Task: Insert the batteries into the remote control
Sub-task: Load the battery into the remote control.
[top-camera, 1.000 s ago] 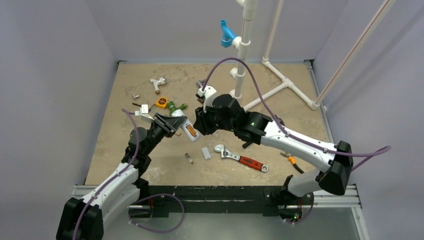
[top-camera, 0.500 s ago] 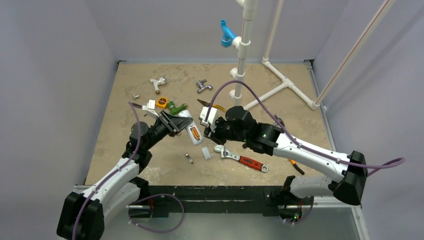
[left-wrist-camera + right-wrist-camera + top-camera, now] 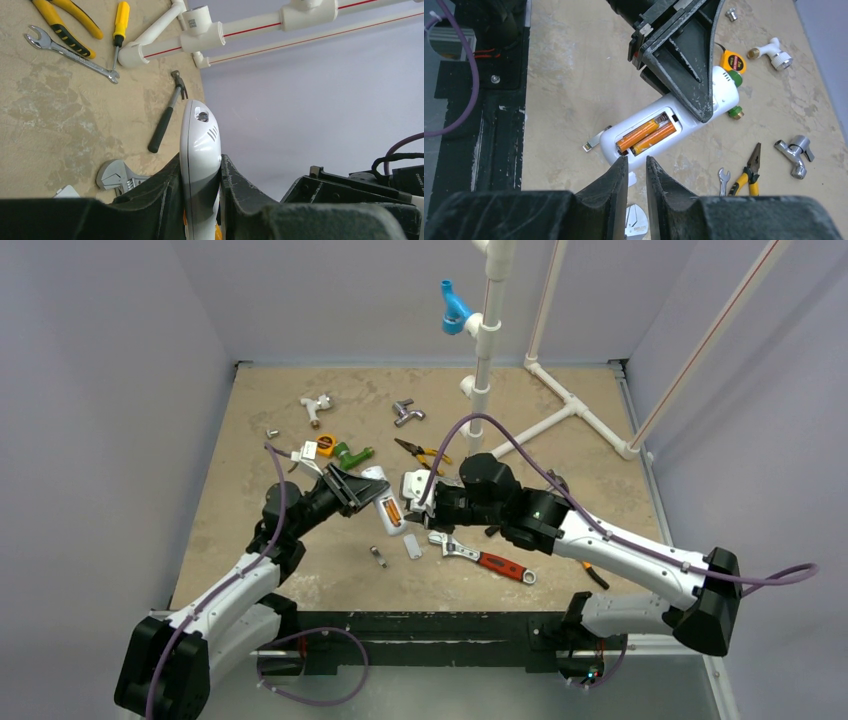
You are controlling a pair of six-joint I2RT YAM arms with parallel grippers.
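Note:
My left gripper (image 3: 200, 167) is shut on the white remote control (image 3: 199, 135) and holds it above the table, gripping its far end edge-on. The battery bay faces up and is uncovered. Both orange batteries (image 3: 646, 136) lie side by side in the bay of the remote control (image 3: 722, 89). My right gripper (image 3: 636, 161) sits just off the remote's near end, its jaws a narrow gap apart with nothing between them. In the top view the remote control (image 3: 377, 483) hangs between the left gripper (image 3: 352, 489) and the right gripper (image 3: 418, 506).
A loose white cover (image 3: 412, 546) and a small metal piece (image 3: 378, 557) lie below the remote. A red-handled adjustable wrench (image 3: 482, 555) lies to the right. Yellow pliers (image 3: 749, 172), a small spanner (image 3: 722, 180), a tape measure (image 3: 733, 61) and a white pipe frame (image 3: 560, 405) are further back.
My right gripper has pulled back from the remote toward the near right, and its jaws have narrowed. The left gripper has kept its hold, shifting the remote slightly.

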